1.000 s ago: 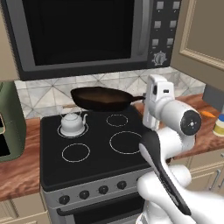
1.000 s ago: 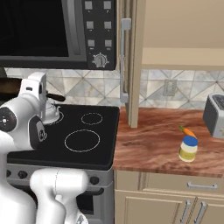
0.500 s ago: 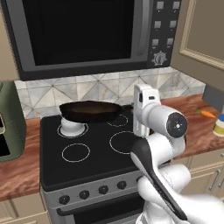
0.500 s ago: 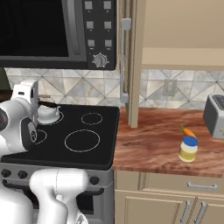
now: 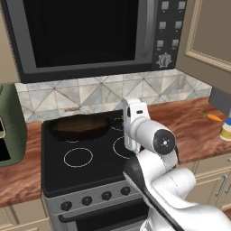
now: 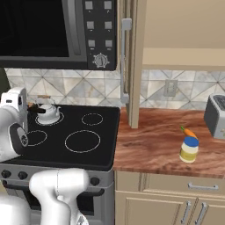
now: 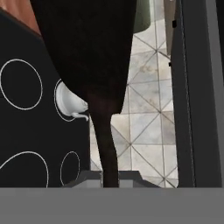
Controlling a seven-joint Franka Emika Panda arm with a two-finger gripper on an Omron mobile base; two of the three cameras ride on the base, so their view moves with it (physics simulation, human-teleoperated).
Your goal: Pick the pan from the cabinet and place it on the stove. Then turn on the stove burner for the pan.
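Observation:
The dark pan (image 5: 80,126) hangs low over the back left of the black stove (image 5: 97,171). Its thin handle (image 7: 105,144) runs back to my gripper (image 7: 109,177), which is shut on it. From the left base camera the gripper (image 5: 126,121) is at the pan's right, above the stove's middle. The pan (image 7: 87,43) covers much of the hand view, with the white kettle (image 7: 69,103) just beyond it. The front left burner ring (image 5: 78,157) lies bare. The cabinet (image 6: 132,66) stands open to the right of the stove.
The black microwave (image 5: 85,36) hangs close above the stove. A green appliance (image 5: 9,131) stands on the left counter. Right of the stove lie a carrot (image 6: 189,132), a jar (image 6: 190,149) and a toaster (image 6: 216,116). Knobs (image 5: 85,200) line the stove front.
The arm has swung left and carried the pan from high over the stove's back middle to low over its back left, now covering the kettle in the left base view.

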